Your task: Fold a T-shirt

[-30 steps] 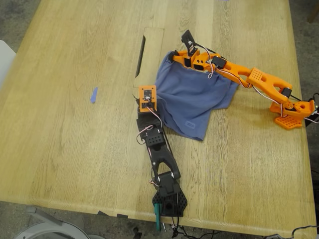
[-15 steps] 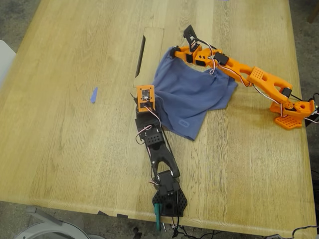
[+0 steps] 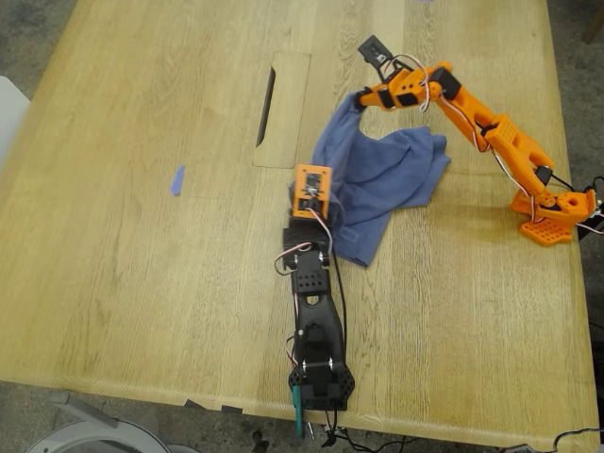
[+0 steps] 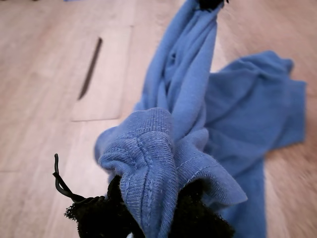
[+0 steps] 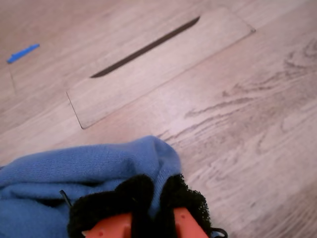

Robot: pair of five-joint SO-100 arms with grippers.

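My first hand (image 4: 148, 218) and my second hand (image 5: 151, 208) each clamp bunched shirt (image 3: 392, 179) cloth; its print is hidden, and folds bury both hands' tips.

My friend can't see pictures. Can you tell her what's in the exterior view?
Two robot arms hold up a blue T-shirt over a wooden table, each pinching a bunched edge. My first gripper is on the black arm near the middle, and my second gripper is on the orange arm reaching in from the exterior view's right.
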